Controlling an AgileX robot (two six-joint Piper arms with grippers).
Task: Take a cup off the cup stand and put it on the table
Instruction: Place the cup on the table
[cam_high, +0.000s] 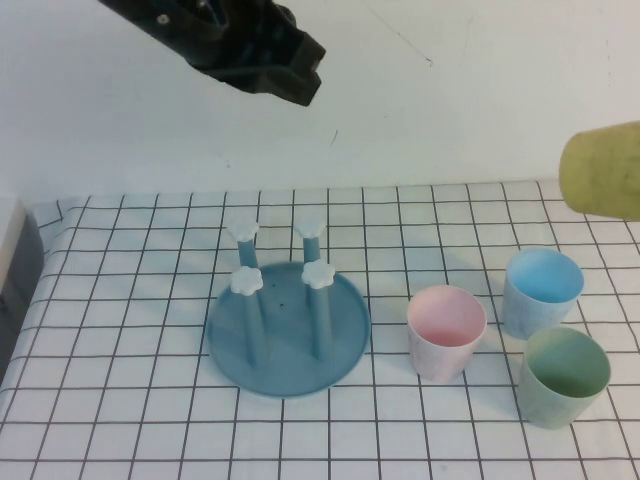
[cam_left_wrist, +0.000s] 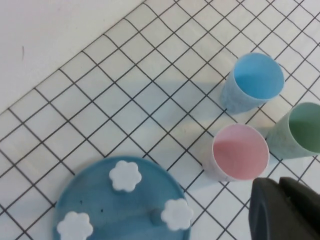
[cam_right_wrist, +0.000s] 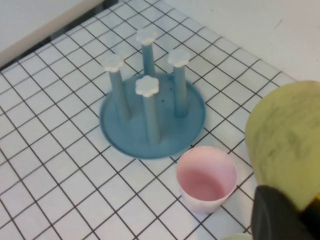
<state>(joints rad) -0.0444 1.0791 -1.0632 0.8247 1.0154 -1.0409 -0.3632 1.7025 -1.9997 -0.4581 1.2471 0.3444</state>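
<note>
The yellow cup (cam_high: 605, 170) hangs in the air at the far right, above and behind the blue cup. In the right wrist view my right gripper (cam_right_wrist: 299, 202) is shut on the yellow cup (cam_right_wrist: 287, 135), with one dark finger (cam_right_wrist: 275, 215) across its wall. The teal-blue cup stand (cam_high: 288, 318) stands on the gridded table (cam_high: 120, 400) left of centre, and all four white-capped pegs are bare. It also shows in the right wrist view (cam_right_wrist: 150, 120). My left gripper (cam_high: 275, 62) is high above the back of the table, shut and empty; its fingers (cam_left_wrist: 280, 210) show in the left wrist view.
A pink cup (cam_high: 446, 330), a blue cup (cam_high: 542, 290) and a green cup (cam_high: 566, 375) stand upright in a cluster right of the stand. A white wall runs along the back. A dark object sits at the table's left edge (cam_high: 18, 270).
</note>
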